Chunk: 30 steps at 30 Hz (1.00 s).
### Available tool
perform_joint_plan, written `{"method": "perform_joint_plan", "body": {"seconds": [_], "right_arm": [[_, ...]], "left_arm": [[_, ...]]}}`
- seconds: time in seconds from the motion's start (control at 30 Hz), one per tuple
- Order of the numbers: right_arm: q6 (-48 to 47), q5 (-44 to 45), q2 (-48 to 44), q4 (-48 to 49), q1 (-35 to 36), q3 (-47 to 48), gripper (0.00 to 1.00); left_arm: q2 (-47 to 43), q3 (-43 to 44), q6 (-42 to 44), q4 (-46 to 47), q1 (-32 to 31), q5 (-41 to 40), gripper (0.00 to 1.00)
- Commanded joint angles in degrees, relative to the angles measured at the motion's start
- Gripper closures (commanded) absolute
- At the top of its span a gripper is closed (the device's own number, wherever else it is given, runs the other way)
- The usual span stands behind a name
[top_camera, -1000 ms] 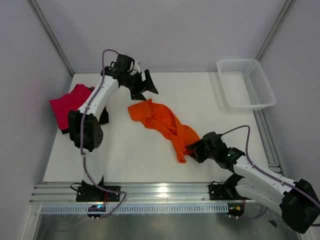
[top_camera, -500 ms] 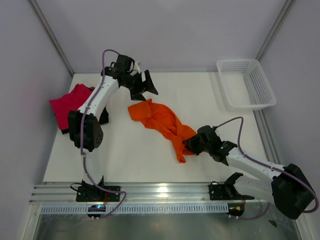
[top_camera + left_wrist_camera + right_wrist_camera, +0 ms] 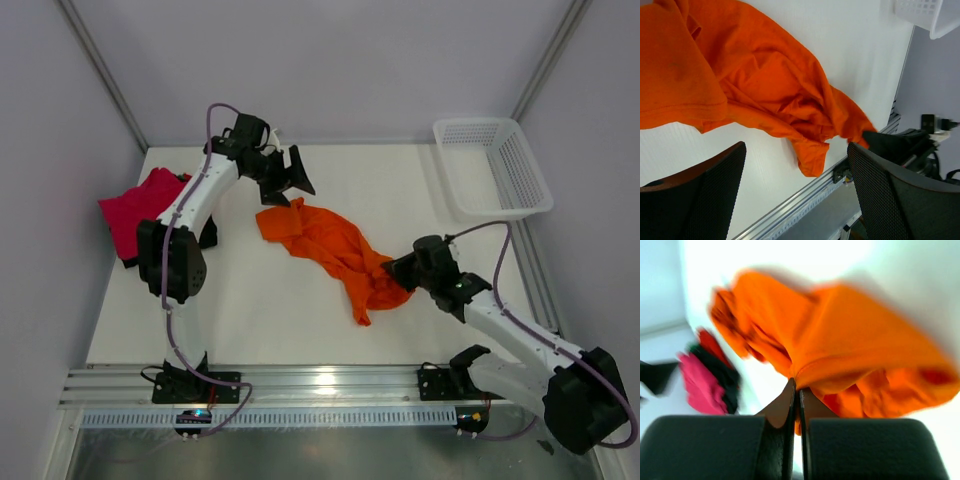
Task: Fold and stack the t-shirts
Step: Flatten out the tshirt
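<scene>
Right hand (image 3: 398, 274): pinched shut on the near-right end of the orange shirt (image 3: 325, 245). The shirt lies crumpled and twisted like a rope across the counter (image 3: 260, 310), not yet spread.

Left hand (image 3: 296, 170): jaws wide, holding nothing, hovering just beyond the shirt's far-left end.

Pink shirt (image 3: 135, 210): bunched well left of the orange shirt. Basket (image 3: 530, 178): well right of it and beyond.

Risks (judgement):
- The pinch looks thin, taken at a fold's edge. A hard pull could slip the cloth out.
- The grip may hold several layers, or a mid-hem bunch instead of a corner. The shirt would then lift as a lump and not open flat.
- The far end is free, so a one-sided pull drags the whole shirt rather than stretching it.

View notes:
- Right wrist shows the fingers pressed together with cloth running out from the tips; the top view hides this contact under the hand. It also shows, blurred, a dark cloth beside the pink one, probably the black shirt (image 3: 726, 382).
- Left wrist shows the gap between its fingers and the shirt's far hem close up.
- Only the top view gives the full layout.
</scene>
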Motion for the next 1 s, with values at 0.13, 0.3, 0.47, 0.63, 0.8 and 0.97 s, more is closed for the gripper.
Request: {"method": "perform_joint_plan", "body": {"seconds": [0.13,0.3,0.47,0.63,0.8,0.97], "right_arm": [[-19.1,14.1,-8.4,-8.2,-13.0,20.3,0.97],[-29.9,21.5,-6.9,-9.9,-14.3,37.9,0.97],[-36.9,21.4,-4.4,-12.0,-14.3,48.6,0.97],[-38.3,13.1,-2.2,-13.2,-14.3,55.7,0.97],[-42.6,-7.6,10.0,-17.4,-14.3,75.8,0.97],[-35.6,-37.2,24.0,-12.3,-12.1,89.1,0.97]], "left_arm": [[-2.5,-1.5,0.9,0.8,0.3,0.1,0.16],[-3.1,-2.1,1.0,1.0,0.4,-0.1,0.16],[-3.0,-2.2,0.3,1.8,0.4,0.4,0.16],[-2.5,-2.3,-1.3,3.7,0.4,1.7,0.16],[-2.0,-2.7,-2.7,5.9,0.3,3.1,0.16],[-1.8,-4.8,-5.2,9.6,0.4,4.2,0.16]]}}
